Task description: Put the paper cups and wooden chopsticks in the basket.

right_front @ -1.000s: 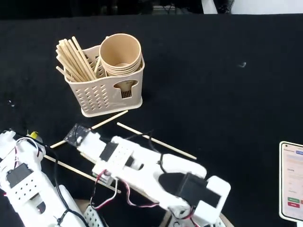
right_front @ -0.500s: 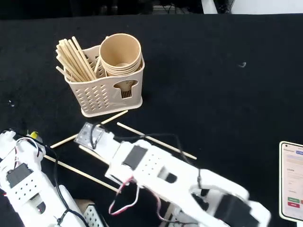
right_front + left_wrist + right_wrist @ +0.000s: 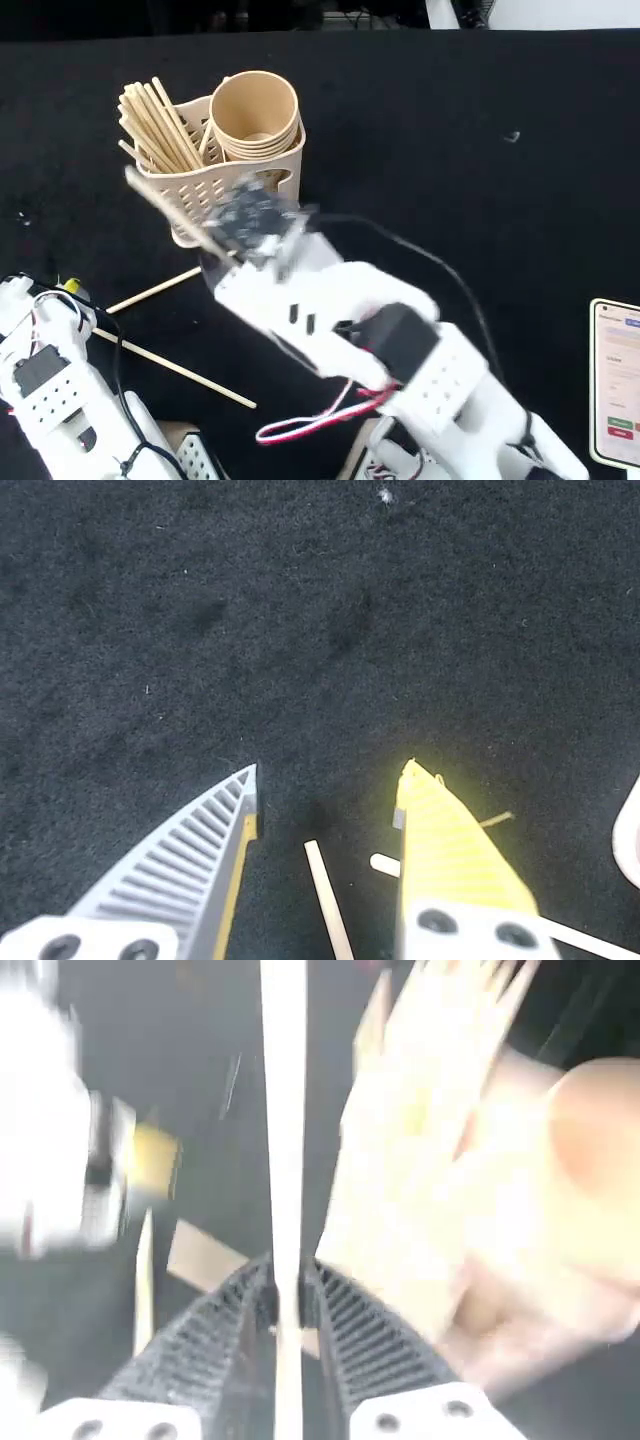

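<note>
Right wrist view puts you in the middle of a carry: the right gripper [image 3: 285, 1282] is clenched on one wooden chopstick [image 3: 283, 1110], which runs straight out between the jaws, and the basket [image 3: 440, 1220] sits blurred just beside it. From the high view, that stick hangs tilted across the near wall of the basket, its free end up at the left corner of the rim. A bundle of chopsticks [image 3: 155, 125] already stands in one compartment and the stacked paper cups [image 3: 255, 115] fill the other, so the cups look done and you are working through the sticks. Three loose chopsticks [image 3: 175, 368] lie on the desk [image 3: 450, 180] in front of the basket, one of them almost reaching its base. Your next move probably calls for lifting the held stick clear of the rim, tipping it closer to upright and lining it over the bundle's compartment before letting go; a low approach could catch the wall. Your left gripper [image 3: 330, 775] is released, jaws apart above the desk, with stick ends just beneath it.
</note>
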You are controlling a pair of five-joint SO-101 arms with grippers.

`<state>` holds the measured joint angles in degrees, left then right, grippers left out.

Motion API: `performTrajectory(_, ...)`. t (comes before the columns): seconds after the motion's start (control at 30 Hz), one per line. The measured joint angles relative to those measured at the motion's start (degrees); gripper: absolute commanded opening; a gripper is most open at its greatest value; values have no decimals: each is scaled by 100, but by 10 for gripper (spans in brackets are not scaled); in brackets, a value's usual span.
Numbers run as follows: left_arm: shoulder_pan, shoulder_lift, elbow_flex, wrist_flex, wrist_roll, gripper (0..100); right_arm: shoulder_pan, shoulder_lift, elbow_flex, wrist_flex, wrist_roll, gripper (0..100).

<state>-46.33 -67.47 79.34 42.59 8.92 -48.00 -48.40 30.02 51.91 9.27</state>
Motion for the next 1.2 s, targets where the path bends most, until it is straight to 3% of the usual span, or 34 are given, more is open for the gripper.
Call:
performTrajectory(0.2, 0, 0, 0, 0, 0, 227, 352, 220, -141, -2567, 0, 11)
performTrajectory(0.43, 0, 0, 0, 0, 0, 227, 633, 1705, -141, -5618, 0, 11)
performTrajectory(0.63, 0, 0, 0, 0, 0, 227, 774, 3226, -141, -7033, 0, 11)
performTrajectory(0.77, 0, 0, 0, 0, 0, 227, 818, 3842, -132, -7112, 0, 34)
performTrajectory(0.87, 0, 0, 0, 0, 0, 227, 818, 3868, -229, -6655, 0, 164)
performTrajectory(0.97, 0, 0, 0, 0, 0, 227, 818, 3868, -659, -5670, 0, 227)
performTrajectory(1.2, 0, 0, 0, 0, 0, 227, 818, 3279, -1626, -2479, 0, 172)
